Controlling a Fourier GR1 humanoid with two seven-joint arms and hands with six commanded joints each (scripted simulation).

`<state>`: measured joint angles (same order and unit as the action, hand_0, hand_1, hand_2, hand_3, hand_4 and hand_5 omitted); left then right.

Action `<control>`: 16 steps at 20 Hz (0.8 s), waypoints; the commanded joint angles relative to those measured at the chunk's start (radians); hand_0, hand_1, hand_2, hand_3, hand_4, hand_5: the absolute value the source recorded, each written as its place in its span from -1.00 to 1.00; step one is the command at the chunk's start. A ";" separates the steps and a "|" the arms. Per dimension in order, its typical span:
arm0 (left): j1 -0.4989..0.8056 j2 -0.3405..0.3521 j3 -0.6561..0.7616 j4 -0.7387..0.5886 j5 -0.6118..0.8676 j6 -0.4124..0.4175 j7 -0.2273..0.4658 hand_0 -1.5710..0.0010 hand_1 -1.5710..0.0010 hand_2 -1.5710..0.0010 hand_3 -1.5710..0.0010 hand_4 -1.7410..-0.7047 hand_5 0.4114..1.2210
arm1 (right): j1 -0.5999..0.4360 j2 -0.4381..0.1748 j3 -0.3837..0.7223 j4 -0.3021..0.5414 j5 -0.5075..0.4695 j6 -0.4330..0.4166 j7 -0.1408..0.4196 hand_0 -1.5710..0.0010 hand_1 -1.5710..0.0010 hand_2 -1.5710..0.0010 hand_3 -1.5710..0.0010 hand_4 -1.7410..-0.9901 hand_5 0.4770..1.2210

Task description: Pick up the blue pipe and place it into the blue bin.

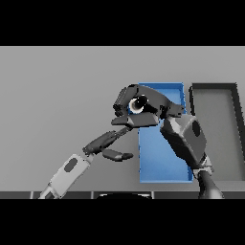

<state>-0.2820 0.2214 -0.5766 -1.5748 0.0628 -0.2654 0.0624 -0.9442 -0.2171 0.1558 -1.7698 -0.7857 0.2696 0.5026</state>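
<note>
My right hand [146, 116] hovers over the far left corner of the blue bin [165, 162], its arm coming in from the lower right. Its fingers [125, 94] are curled round the blue pipe [139, 104], of which only a round end with a pale rim and a sliver of blue show; the hand hides the remainder. My left hand [106, 142] reaches in from the lower left, fingers straight and thumb spread, just left of the bin and below the right hand, holding nothing.
A dark grey bin [237, 129] stands right beside the blue one. Grey table [57, 95] spreads to the left and far side.
</note>
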 commanded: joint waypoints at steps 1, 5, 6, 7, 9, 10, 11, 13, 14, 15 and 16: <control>-0.004 0.000 0.000 -0.005 -0.003 0.003 0.000 1.00 1.00 1.00 1.00 0.69 -0.82 | -0.032 -0.014 -0.021 0.035 0.008 -0.021 -0.006 -1.00 -1.00 -1.00 -1.00 -0.35 1.00; -0.005 -0.014 -0.008 -0.007 -0.010 0.016 0.043 1.00 1.00 1.00 1.00 0.72 -0.82 | -0.084 -0.092 -0.090 0.176 0.094 -0.071 -0.055 -1.00 -1.00 -1.00 -1.00 -0.35 1.00; 0.003 0.003 -0.003 -0.013 -0.013 0.013 0.022 1.00 1.00 1.00 1.00 0.73 -0.83 | -0.084 -0.115 -0.103 0.204 0.112 -0.075 -0.053 -1.00 -1.00 -1.00 -1.00 -0.35 1.00; -0.001 0.008 0.003 -0.016 -0.012 0.016 0.026 1.00 1.00 1.00 1.00 0.74 -0.84 | -0.073 -0.130 -0.114 0.249 0.134 -0.076 -0.058 -1.00 -1.00 -1.00 -1.00 -0.35 1.00; -0.005 0.010 0.008 -0.010 -0.020 0.025 0.033 1.00 1.00 1.00 1.00 0.76 -0.85 | -0.042 -0.167 -0.148 0.318 0.148 -0.071 -0.054 -1.00 -1.00 -1.00 -1.00 -0.35 1.00; -0.003 0.009 0.006 -0.020 -0.021 0.027 0.035 1.00 1.00 1.00 1.00 0.76 -0.86 | -0.028 -0.182 -0.163 0.351 0.151 -0.075 -0.043 -1.00 -1.00 -1.00 -1.00 -0.35 1.00; -0.005 0.011 0.011 -0.017 -0.014 0.024 0.037 1.00 1.00 1.00 1.00 0.76 -0.87 | -0.002 -0.193 -0.178 0.371 0.152 -0.086 -0.035 -1.00 -1.00 -1.00 -1.00 -0.35 1.00; 0.002 0.015 0.003 -0.017 -0.028 0.027 0.036 1.00 1.00 1.00 1.00 0.77 -0.88 | 0.047 -0.199 -0.185 0.404 0.177 -0.112 -0.025 -1.00 -1.00 -1.00 -1.00 -0.36 1.00; -0.005 0.014 0.006 -0.007 -0.029 0.025 0.030 1.00 1.00 1.00 1.00 0.77 -0.88 | 0.085 -0.202 -0.189 0.420 0.185 -0.111 -0.032 -1.00 -1.00 -1.00 -1.00 -0.36 1.00; -0.003 0.013 0.006 -0.011 -0.030 0.027 0.021 1.00 1.00 1.00 1.00 0.76 -0.88 | 0.118 -0.209 -0.190 0.411 0.184 -0.113 -0.019 -1.00 -1.00 -1.00 -1.00 -0.36 1.00; 0.001 0.015 0.004 -0.014 -0.036 0.030 0.017 1.00 1.00 1.00 1.00 0.76 -0.87 | 0.164 -0.205 -0.180 0.403 0.196 -0.128 -0.013 -1.00 -1.00 -1.00 -1.00 -0.36 1.00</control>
<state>-0.2807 0.2370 -0.5726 -1.5885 0.0272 -0.2357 0.0787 -0.7781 -0.4213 -0.0242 -1.3661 -0.5908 0.1434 0.4937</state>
